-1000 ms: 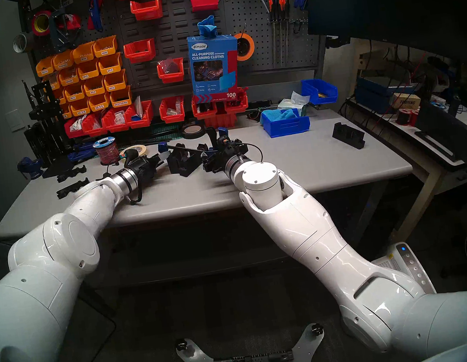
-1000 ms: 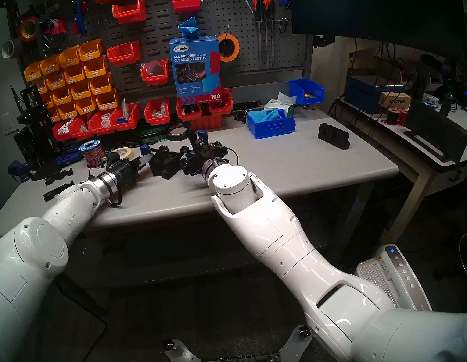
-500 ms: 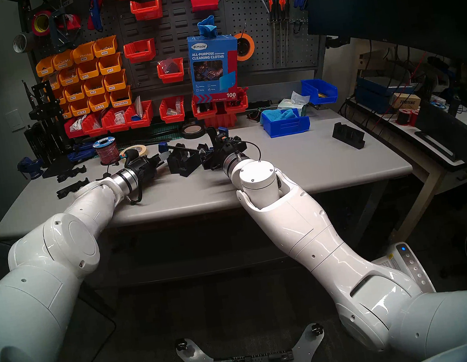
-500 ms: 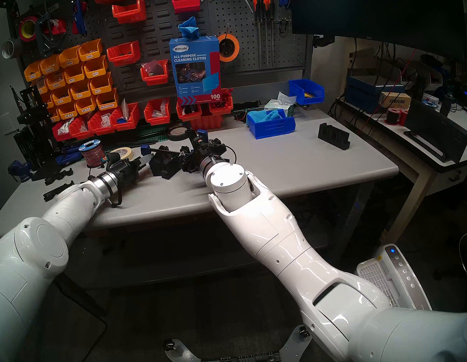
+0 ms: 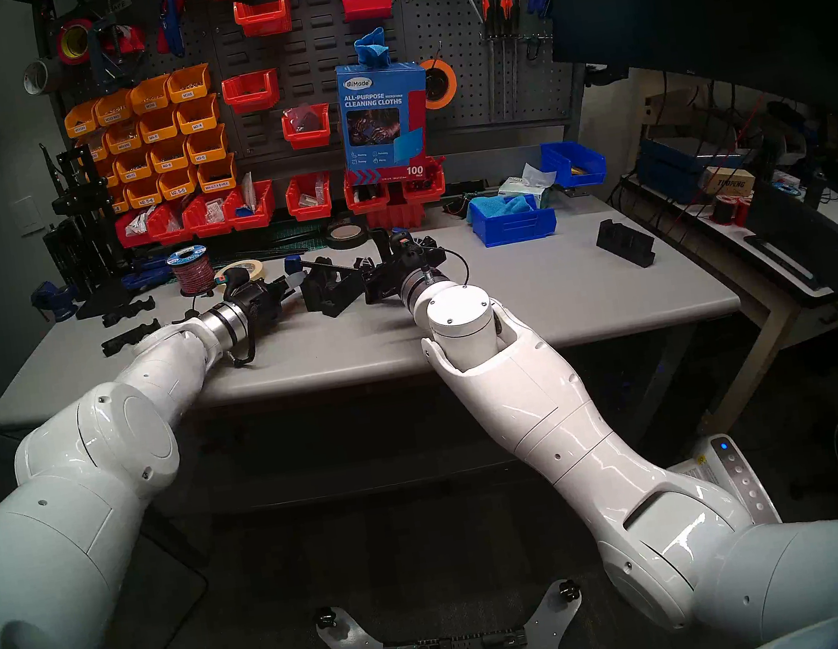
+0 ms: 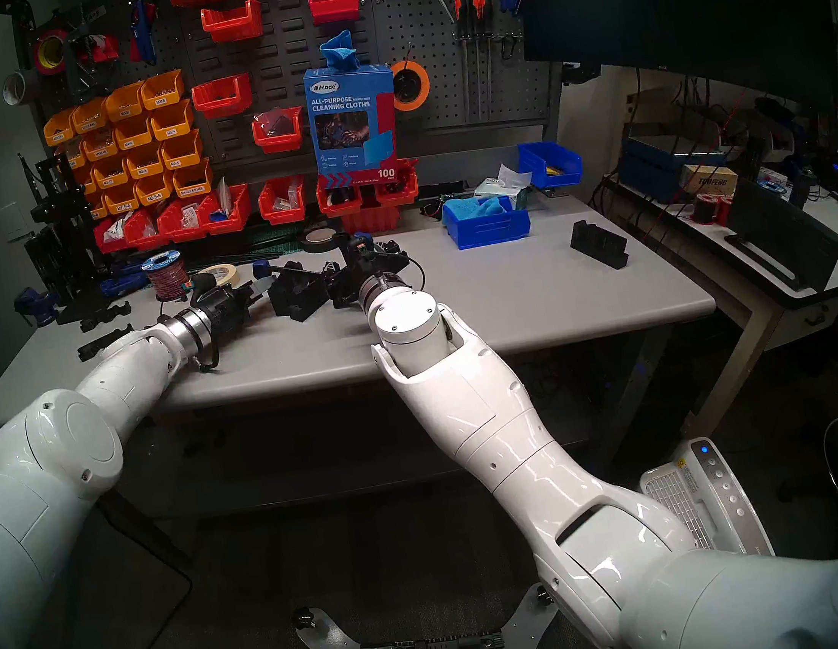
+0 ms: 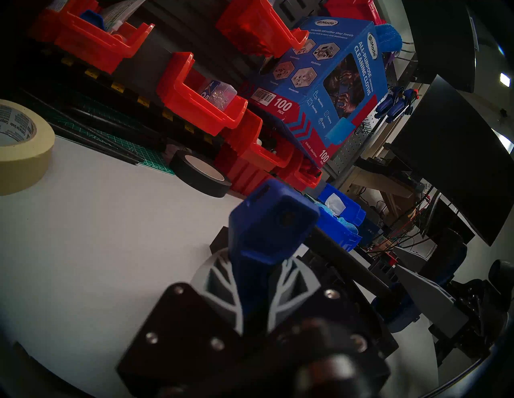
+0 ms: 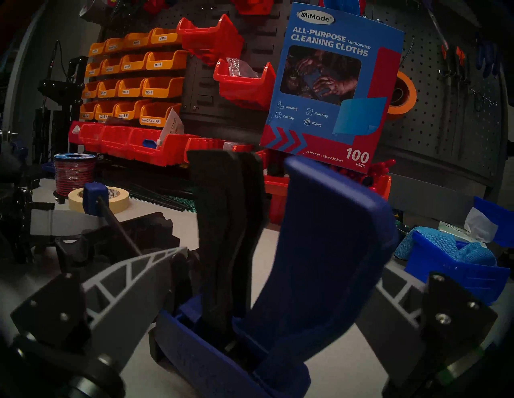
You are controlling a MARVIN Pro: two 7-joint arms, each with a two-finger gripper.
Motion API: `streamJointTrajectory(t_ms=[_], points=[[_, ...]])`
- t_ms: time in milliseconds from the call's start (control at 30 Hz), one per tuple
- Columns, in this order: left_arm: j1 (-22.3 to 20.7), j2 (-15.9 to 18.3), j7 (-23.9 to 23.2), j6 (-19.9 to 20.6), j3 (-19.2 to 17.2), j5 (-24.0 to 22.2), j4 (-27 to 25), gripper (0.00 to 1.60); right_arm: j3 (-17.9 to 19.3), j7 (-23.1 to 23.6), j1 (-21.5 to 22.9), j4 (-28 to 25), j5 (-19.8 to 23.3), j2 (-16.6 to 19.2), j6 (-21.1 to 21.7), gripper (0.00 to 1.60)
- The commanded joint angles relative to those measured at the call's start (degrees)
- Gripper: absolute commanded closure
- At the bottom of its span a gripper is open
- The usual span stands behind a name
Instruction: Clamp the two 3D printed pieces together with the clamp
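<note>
1. The left gripper [image 7: 251, 283] is seen pinched shut on the blue fixed jaw [image 7: 267, 222] of the clamp [image 5: 329, 266], the grey fingers [image 7: 219, 280] pressed to either side of the blue stem.
2. The right gripper [image 8: 267, 280] is seen spread wide, its fingers [image 8: 133, 280] standing either side of the black trigger handle [image 8: 222, 222] and the blue sliding body [image 8: 322, 250]; no squeeze on them is shown, and contact cannot be told.
3. The thin black bar [image 8: 116, 222] is seen running from the fixed jaw across the top of the two 3D printed pieces [image 5: 330, 290], which rest near the middle of the grey table [image 5: 536, 300], between the two grippers.
4. The clamp is judged stiff and fairly light, yet long; a hold at one end alone would let it swing, so a hold at both ends is favoured.
5. The trigger is judged best taken across handle and body together, so that it is squeezed rather than pushed aside.
6. The printed pieces are judged rigid, light and matte, easily shoved along the smooth tabletop; their flat outer faces are judged the right seats for the clamp's pads, not the notched channels.
</note>
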Motion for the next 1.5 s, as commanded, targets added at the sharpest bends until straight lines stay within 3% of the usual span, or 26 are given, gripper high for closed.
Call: streamJointTrajectory(t_ms=[0, 267, 367, 467, 700, 733, 867, 900, 1467], points=[[-0.8, -0.1, -1.4, -0.1, -0.4, -0.5, -0.2, 1.6, 0.0, -0.9, 2.1, -1.3, -0.5, -1.3, -1.5, 0.06], [-0.8, 0.0, -1.5, 0.0, -0.4, -0.5, -0.2, 1.6, 0.0, -1.3, 2.1, -0.7, -0.6, -1.7, -1.7, 0.23], [-0.8, 0.0, -1.5, 0.0, -0.5, -0.4, -0.2, 1.6, 0.0, -1.4, 2.1, -0.4, -0.7, -1.9, -1.9, 0.62], [-0.8, 0.1, -1.5, 0.0, -0.5, -0.3, -0.2, 1.6, 0.0, -1.5, 2.1, -0.2, -0.7, -2.1, -2.0, 0.84], [-0.8, 0.1, -1.3, 0.0, -0.5, -0.2, -0.2, 1.6, 0.1, -1.8, 2.1, 0.2, -0.7, -2.4, -2.3, 1.12], [-0.8, 0.1, -1.3, 0.0, -0.5, -0.2, -0.2, 1.6, 0.1, -1.8, 2.1, 0.2, -0.7, -2.4, -2.4, 1.24], [-0.9, 0.1, -1.1, 0.0, -0.6, -0.2, -0.2, 1.6, 0.1, -1.8, 2.1, 0.4, -0.7, -2.5, -2.5, 1.42], [-0.9, 0.1, -0.9, 0.0, -0.6, -0.2, -0.2, 1.6, 0.2, -1.9, 2.2, 0.5, -0.7, -2.6, -2.6, 1.57], [-0.8, 0.1, -0.6, 0.0, -0.7, 0.0, -0.2, 1.6, 0.5, -1.9, 2.2, 1.6, -0.7, -2.9, -3.6, 1.6]])
